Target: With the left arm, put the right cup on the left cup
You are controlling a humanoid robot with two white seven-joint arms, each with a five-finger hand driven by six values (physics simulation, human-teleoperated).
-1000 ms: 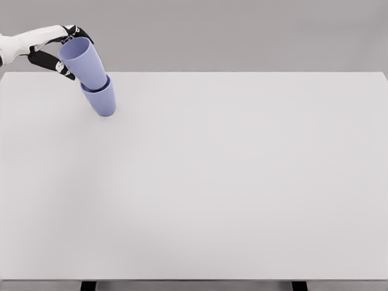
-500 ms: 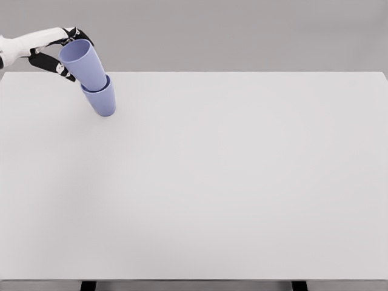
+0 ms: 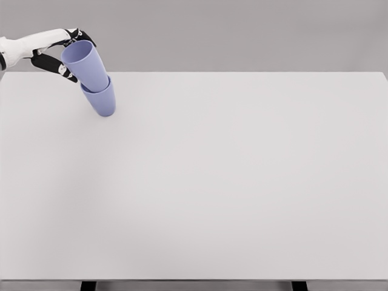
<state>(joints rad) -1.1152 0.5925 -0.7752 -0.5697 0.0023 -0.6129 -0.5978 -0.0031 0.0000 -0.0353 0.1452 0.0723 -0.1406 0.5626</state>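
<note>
A wide white counter (image 3: 230, 182) fills nearly the whole head view, seen from above against a plain grey backdrop. At about ten o'clock, near the counter's far left corner, two lilac cups are nested. The upper cup (image 3: 86, 63) sits inside the mouth of the lower cup (image 3: 102, 100), and the pair leans with its open top tipped toward eleven o'clock. The lower cup's base touches the counter. The robot's left hand (image 3: 60, 51), white with black finger joints, reaches in from the left edge at ten o'clock, its fingers curled around the upper cup near the rim on the far side. Compared with a second ago, the hand and upper cup have shifted very slightly toward four o'clock and the lean looks marginally smaller, while the lower cup has hardly moved. That suggests the stacking is essentially done and the hand is settling the pair; what likely remains is letting go without toppling the tilted stack. The right arm is out of view.
</note>
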